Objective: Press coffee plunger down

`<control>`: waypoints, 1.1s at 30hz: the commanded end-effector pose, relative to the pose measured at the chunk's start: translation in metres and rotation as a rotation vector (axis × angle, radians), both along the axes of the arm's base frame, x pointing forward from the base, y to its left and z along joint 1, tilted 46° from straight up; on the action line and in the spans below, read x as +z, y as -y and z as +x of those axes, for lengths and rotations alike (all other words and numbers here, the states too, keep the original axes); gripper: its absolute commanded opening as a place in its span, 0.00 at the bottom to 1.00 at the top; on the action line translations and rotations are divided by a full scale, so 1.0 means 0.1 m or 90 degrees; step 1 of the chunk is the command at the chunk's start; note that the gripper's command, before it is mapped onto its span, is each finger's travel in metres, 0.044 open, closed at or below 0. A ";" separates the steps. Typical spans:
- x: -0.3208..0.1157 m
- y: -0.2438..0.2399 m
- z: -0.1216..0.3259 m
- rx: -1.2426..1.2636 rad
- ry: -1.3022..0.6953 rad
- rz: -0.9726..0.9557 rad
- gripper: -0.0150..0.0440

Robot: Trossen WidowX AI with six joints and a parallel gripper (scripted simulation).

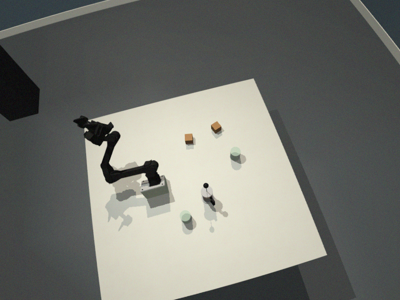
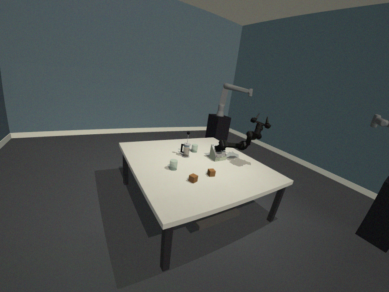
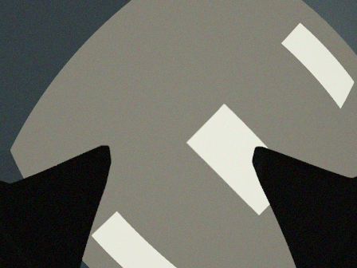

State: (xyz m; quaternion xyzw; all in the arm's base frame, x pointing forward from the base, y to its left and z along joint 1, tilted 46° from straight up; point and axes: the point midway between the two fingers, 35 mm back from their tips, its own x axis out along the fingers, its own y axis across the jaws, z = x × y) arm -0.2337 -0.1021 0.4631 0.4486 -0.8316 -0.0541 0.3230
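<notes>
End effector (image 2: 261,119) released, pointing up at right, far from press (image 2: 186,149) near centre. Risk: approach from side hits knob (image 2: 188,132), tips press.

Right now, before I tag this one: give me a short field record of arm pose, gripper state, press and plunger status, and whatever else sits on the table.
arm: folded back from its base, reaching off the table edge, away from the press
gripper: open, pointing up, holding nothing
coffee press: upright, untouched
plunger knob: raised high above the lid, not yet pressed
pale green cups: one near the press, one behind it
orange cubes: two, apart from the press
wrist view: ceiling with light panels only
</notes>
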 end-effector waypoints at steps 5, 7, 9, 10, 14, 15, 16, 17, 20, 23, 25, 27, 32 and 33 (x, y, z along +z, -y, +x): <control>0.28 -0.12 0.27 -0.056 -0.100 -0.025 1.00; 0.47 -0.20 0.51 -0.098 -0.181 -0.044 1.00; 0.65 -0.27 0.79 -0.137 -0.263 -0.064 1.00; 0.73 -0.30 0.93 -0.158 -0.303 -0.076 1.00; 0.96 -0.35 1.56 -0.220 -0.461 -0.120 1.00; 0.99 -0.34 1.73 -0.236 -0.506 -0.125 1.00; 1.00 -0.31 1.90 -0.253 -0.554 -0.122 1.00; 0.99 -0.27 2.07 -0.267 -0.599 -0.120 1.00; 0.98 -0.19 2.50 -0.288 -0.697 -0.132 1.00; 0.94 -0.12 2.71 -0.290 -0.744 -0.134 1.00; 0.92 -0.08 2.87 -0.298 -0.784 -0.141 1.00; 0.87 -0.01 3.13 -0.303 -0.848 -0.155 1.00; 0.57 0.29 3.88 -0.289 -1.038 -0.195 1.00; 0.49 0.36 4.01 -0.282 -1.074 -0.201 1.00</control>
